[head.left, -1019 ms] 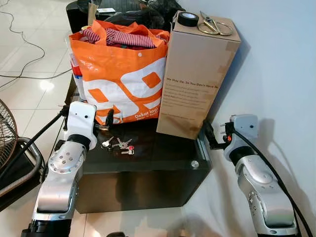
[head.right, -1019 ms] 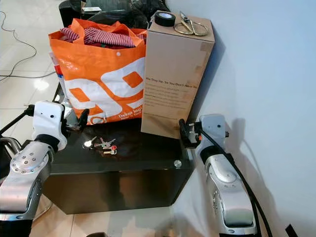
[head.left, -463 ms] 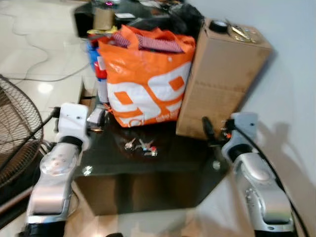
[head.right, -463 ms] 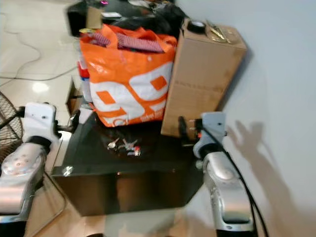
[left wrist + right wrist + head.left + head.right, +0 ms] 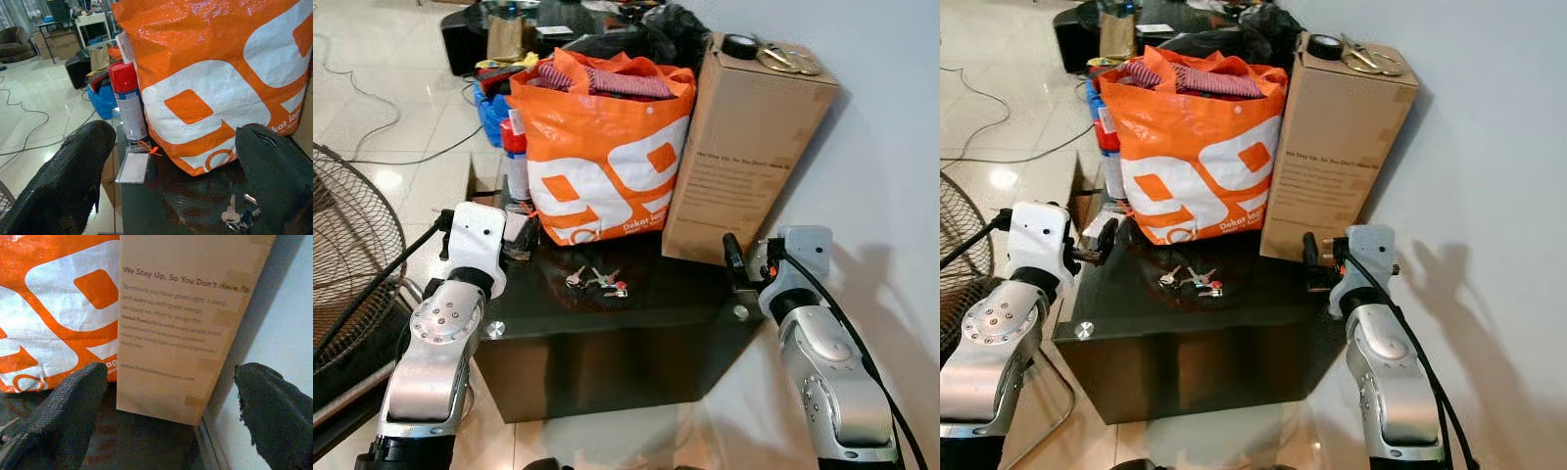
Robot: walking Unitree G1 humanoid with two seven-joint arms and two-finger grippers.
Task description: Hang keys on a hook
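Note:
A small bunch of keys with a red tag lies on the black glass table, in front of the orange bag. My left gripper hovers at the table's left edge, open, a short way left of the keys. Its two fingers stand wide apart with nothing between them. My right gripper is at the table's right edge beside the cardboard box, open and holding nothing, its fingers spread wide.
An orange shopping bag full of clothes and a tall cardboard box with a tape roll and scissors on top stand at the table's back. A red spray can and a clear card sleeve sit at the left. A fan stands left; the wall is right.
The whole picture has shifted and pulled back as the camera moved, with blur in between. The keys lie where they were and both grippers stay open.

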